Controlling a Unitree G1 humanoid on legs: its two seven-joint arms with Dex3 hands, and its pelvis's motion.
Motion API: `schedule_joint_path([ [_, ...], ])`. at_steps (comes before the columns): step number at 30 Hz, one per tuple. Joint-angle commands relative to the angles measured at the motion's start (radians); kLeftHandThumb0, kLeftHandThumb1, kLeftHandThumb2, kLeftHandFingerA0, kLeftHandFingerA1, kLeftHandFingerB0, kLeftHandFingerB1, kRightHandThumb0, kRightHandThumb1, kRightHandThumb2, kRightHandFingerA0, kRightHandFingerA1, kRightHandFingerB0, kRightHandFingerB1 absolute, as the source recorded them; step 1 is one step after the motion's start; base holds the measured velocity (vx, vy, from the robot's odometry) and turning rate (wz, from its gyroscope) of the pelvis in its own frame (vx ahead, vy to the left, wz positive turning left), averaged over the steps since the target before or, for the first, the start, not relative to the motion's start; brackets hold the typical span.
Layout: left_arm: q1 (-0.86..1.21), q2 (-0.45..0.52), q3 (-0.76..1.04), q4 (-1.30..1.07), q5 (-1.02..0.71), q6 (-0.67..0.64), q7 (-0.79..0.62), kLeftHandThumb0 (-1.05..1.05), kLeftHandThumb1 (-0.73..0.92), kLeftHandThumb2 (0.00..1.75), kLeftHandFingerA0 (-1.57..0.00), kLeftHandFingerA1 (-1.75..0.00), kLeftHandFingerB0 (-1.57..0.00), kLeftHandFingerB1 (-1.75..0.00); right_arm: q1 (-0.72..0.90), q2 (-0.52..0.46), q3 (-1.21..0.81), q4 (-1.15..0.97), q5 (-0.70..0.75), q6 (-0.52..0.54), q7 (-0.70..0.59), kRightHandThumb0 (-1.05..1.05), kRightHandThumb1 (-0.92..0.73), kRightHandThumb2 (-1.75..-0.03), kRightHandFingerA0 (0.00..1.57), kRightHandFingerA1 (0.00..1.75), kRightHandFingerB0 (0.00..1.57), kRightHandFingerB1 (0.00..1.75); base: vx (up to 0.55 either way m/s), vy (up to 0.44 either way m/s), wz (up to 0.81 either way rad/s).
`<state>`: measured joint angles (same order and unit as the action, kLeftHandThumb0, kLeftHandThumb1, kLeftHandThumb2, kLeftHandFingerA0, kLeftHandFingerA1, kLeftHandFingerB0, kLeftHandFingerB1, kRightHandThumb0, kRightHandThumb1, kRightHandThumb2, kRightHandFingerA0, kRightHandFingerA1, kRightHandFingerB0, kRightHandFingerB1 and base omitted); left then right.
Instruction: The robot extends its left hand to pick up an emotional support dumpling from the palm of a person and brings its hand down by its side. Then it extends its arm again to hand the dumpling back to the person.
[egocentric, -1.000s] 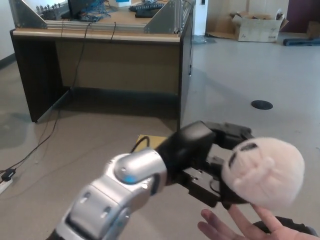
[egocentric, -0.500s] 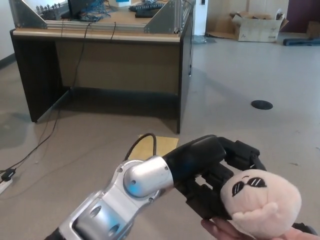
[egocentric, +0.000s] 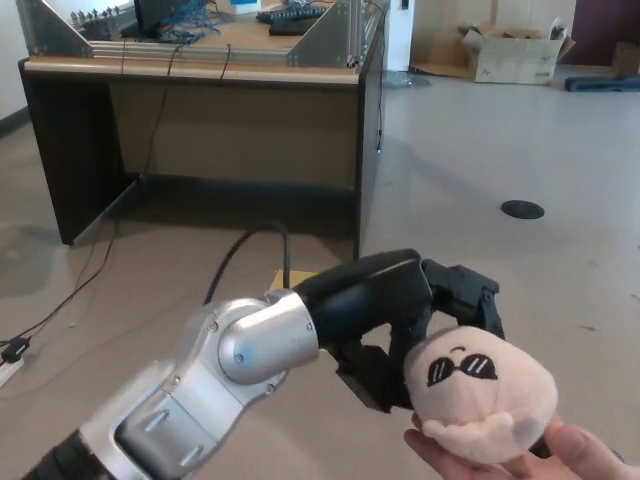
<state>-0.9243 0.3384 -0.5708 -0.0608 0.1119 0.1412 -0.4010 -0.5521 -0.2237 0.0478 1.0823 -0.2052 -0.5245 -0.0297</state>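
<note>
The emotional support dumpling (egocentric: 482, 398) is a pale pink plush with black sunglasses on its face. It rests on a person's upturned palm (egocentric: 578, 457) at the bottom right of the head view. My left hand (egocentric: 415, 325) reaches in from the lower left on a silver and black arm. Its fingers (egocentric: 468, 297) curl over the top and back of the dumpling, and its thumb sits low at the dumpling's left side. The hand is shut on the plush. My right hand does not show.
A dark wooden desk (egocentric: 200, 72) with metal brackets and cables stands at the back left. Cables (egocentric: 60, 300) trail over the floor at the left. A cardboard box (egocentric: 515, 55) sits far back right, and a black floor disc (egocentric: 522, 209) lies mid-right.
My left hand has lowered the dumpling from above the person's fingers onto the palm, then shifted it slightly left. The dumpling's face has turned toward the camera.
</note>
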Motion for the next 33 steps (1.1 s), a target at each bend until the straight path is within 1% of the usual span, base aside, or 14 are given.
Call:
schedule_joint_path([
  [1, -0.106, 0.119, 0.018, -0.036, 0.227, -0.25, -0.019, -0.76, 0.58, 0.58, -0.12, -0.27, -0.01, -0.26, -0.043, -0.029, 0.002, -0.003, -0.004, 0.056, 0.011, -0.42, -0.67, -0.61, 0.85, 0.57, 0.67, 0.45, 0.0, 0.0, 0.0],
  [6, -0.113, 0.129, 0.021, -0.051, 0.241, -0.243, -0.024, -0.76, 0.58, 0.58, -0.12, -0.27, -0.01, -0.26, -0.044, -0.03, 0.008, -0.011, -0.009, 0.069, 0.01, -0.42, -0.67, -0.61, 0.85, 0.57, 0.67, 0.45, 0.0, 0.0, 0.0],
  [7, -0.135, 0.136, 0.02, -0.068, 0.253, -0.24, -0.043, -0.9, 0.51, 0.91, -0.02, 0.0, 0.0, -0.03, -0.055, -0.04, 0.027, 0.01, -0.037, 0.064, -0.007, -0.4, -0.57, -0.95, 0.84, 0.78, 0.64, 0.64, 0.0, 0.0, 0.0],
  [9, -0.143, 0.138, 0.023, -0.074, 0.262, -0.242, -0.053, -0.9, 0.51, 0.91, -0.02, 0.0, 0.0, -0.03, -0.06, -0.044, 0.038, 0.019, -0.047, 0.063, -0.014, -0.4, -0.57, -0.95, 0.84, 0.78, 0.64, 0.64, 0.0, 0.0, 0.0],
  [10, -0.151, 0.139, 0.024, -0.075, 0.268, -0.249, -0.061, -0.9, 0.49, 0.92, -0.01, 0.0, 0.0, 0.0, -0.064, -0.042, 0.036, 0.026, -0.04, 0.068, -0.01, -0.39, -0.67, -0.61, 0.87, 0.61, 0.7, 0.46, 0.0, 0.0, 0.0],
  [12, -0.168, 0.141, 0.026, -0.078, 0.276, -0.257, -0.078, -0.89, 0.49, 0.92, -0.01, 0.0, 0.0, 0.0, -0.071, -0.037, 0.027, 0.032, -0.023, 0.078, 0.003, -0.4, -0.68, -0.61, 0.84, 0.56, 0.69, 0.46, 0.0, 0.0, 0.0],
  [17, -0.17, 0.127, 0.037, -0.07, 0.291, -0.267, -0.091, -0.89, 0.48, 0.92, -0.01, -0.01, 0.0, 0.0, -0.076, -0.035, 0.02, 0.042, -0.018, 0.078, 0.005, -0.42, -0.67, -0.61, 0.85, 0.57, 0.7, 0.46, 0.0, 0.0, 0.0],
  [18, -0.169, 0.123, 0.039, -0.07, 0.29, -0.266, -0.094, -0.88, 0.48, 0.92, -0.02, -0.01, 0.0, 0.0, -0.079, -0.035, 0.021, 0.043, -0.02, 0.09, 0.003, -0.42, -0.68, -0.6, 0.86, 0.65, 0.72, 0.47, 0.0, 0.0, 0.0],
  [22, -0.162, 0.11, 0.053, -0.071, 0.297, -0.269, -0.107, -0.88, 0.48, 0.92, -0.02, -0.01, 0.0, 0.0, -0.084, -0.032, 0.023, 0.044, -0.024, 0.11, 0.001, -0.42, -0.68, -0.6, 0.86, 0.65, 0.72, 0.47, 0.0, 0.0, 0.0],
  [24, -0.164, 0.115, 0.06, -0.067, 0.306, -0.28, -0.117, -0.91, 0.48, 0.94, 0.0, 0.0, 0.0, 0.0, -0.074, -0.031, 0.025, 0.016, -0.024, 0.09, 0.0, -0.42, -0.68, -0.61, 0.87, 0.63, 0.71, 0.46, 0.0, 0.0, 0.0],
  [26, -0.166, 0.118, 0.072, -0.065, 0.297, -0.269, -0.137, -0.91, 0.48, 0.95, 0.0, 0.0, 0.0, 0.0, -0.072, -0.035, 0.017, 0.037, -0.013, 0.04, 0.013, -0.4, -0.67, -0.61, 0.87, 0.57, 0.73, 0.46, 0.0, 0.0, 0.0],
  [27, -0.165, 0.123, 0.08, -0.065, 0.294, -0.266, -0.143, -0.92, 0.47, 0.96, -0.01, 0.0, 0.0, 0.0, -0.074, -0.036, 0.018, 0.039, -0.014, 0.047, 0.017, -0.38, -0.66, -0.6, 0.82, 0.5, 0.7, 0.45, 0.0, 0.0, 0.0],
  [31, -0.171, 0.157, 0.141, -0.06, 0.271, -0.264, -0.171, -0.89, 0.45, 0.94, 0.0, -0.02, 0.0, 0.0, -0.078, -0.041, 0.032, 0.014, -0.032, 0.076, 0.012, -0.34, -0.67, -0.6, 0.8, 0.49, 0.69, 0.44, 0.0, 0.0, 0.0],
  [33, -0.195, 0.189, 0.234, -0.065, 0.194, -0.233, -0.209, -0.77, 0.4, 0.88, -0.01, -0.21, 0.0, -0.04, -0.067, -0.038, 0.027, -0.001, -0.026, 0.055, 0.006, -0.31, -0.66, -0.6, 0.85, 0.56, 0.72, 0.46, 0.0, 0.0, 0.0],
])
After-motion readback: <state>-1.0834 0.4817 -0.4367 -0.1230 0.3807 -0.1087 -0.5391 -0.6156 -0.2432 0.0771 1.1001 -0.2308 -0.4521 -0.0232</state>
